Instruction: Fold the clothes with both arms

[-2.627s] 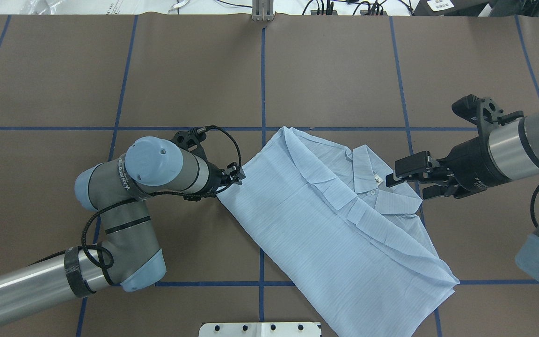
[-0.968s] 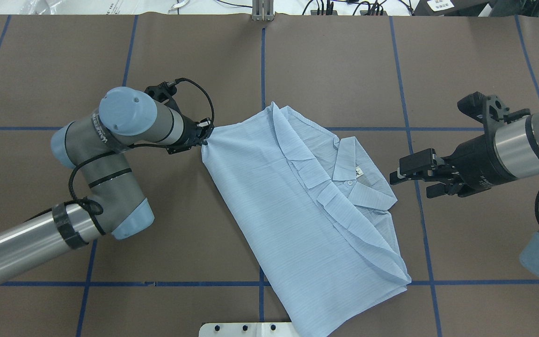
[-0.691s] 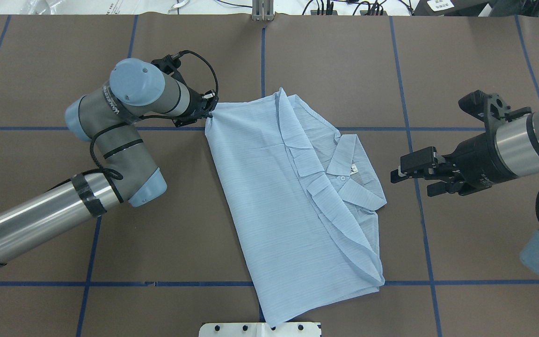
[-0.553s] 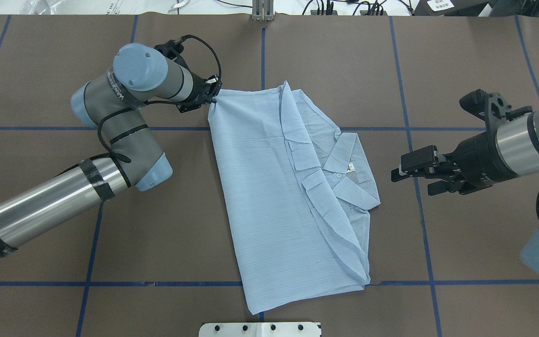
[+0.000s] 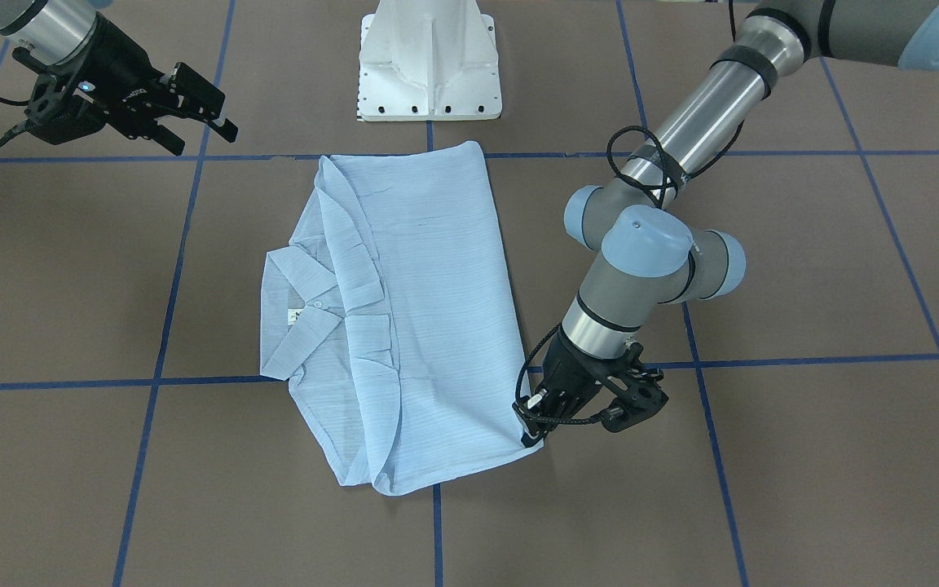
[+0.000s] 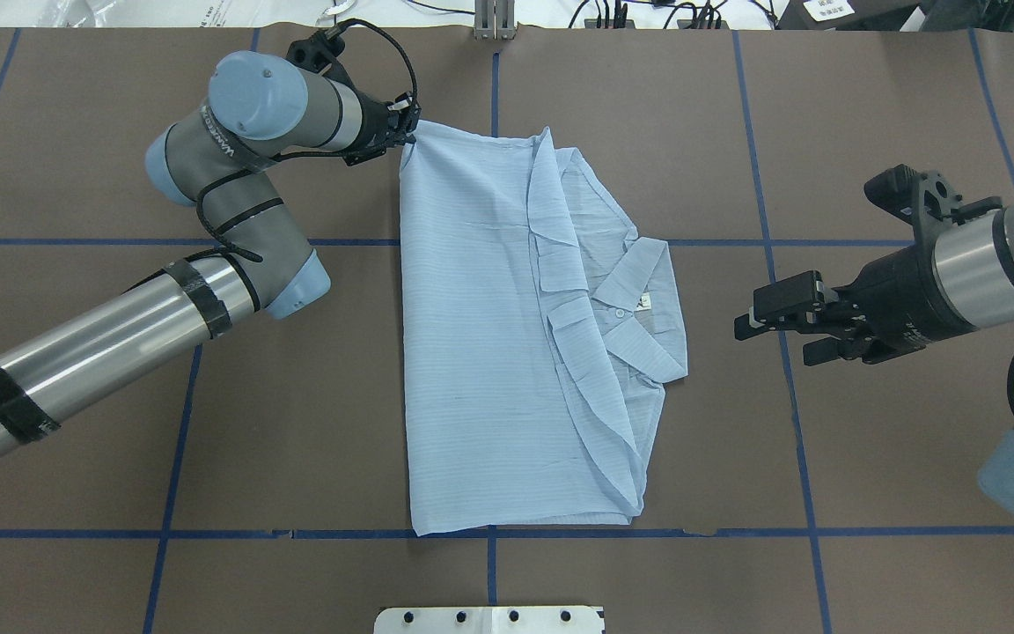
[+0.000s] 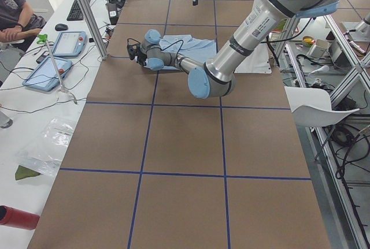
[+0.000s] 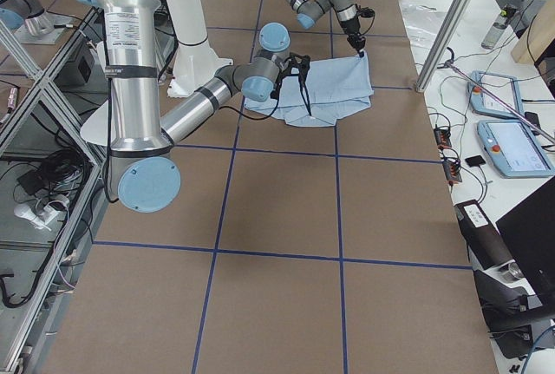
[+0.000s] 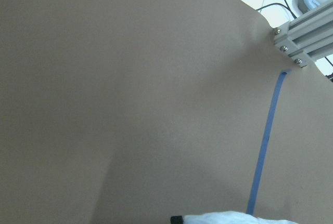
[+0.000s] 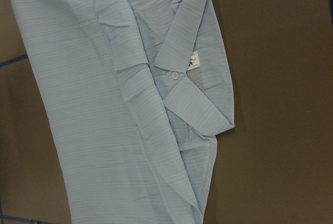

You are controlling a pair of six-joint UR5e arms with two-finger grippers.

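The left gripper (image 6: 407, 135) was clamped on the far-left corner of the shirt (image 6: 481, 370). The shirt lay half-folded in the middle of the table (image 6: 868, 132), its near hem along the near blue tape line (image 6: 208, 534) and its collar (image 6: 648, 304) pointing right. The right gripper (image 6: 769, 319) hung with its jaws apart, right of the collar and clear of the cloth.

From where I stood, the step looked like squaring the shirt up by dragging that one corner. To do it well, I'd have kept the pull low and slow, in line with the left edge, since cloth this thin rucks easily and the folded-over front could slide off the layer beneath. I'd have stopped once the left edge ran straight, then laid the corner flat before letting go so it didn't curl back. The right gripper was best kept off the cloth meanwhile.

A couple of seconds before, the shirt had lain slantwise, its near corner reaching over the white base plate (image 6: 489, 619). The left gripper had since hauled its corner toward the far side, swinging the shirt square to the tape lines. The right gripper had hardly moved, though the collar had drawn away from it.
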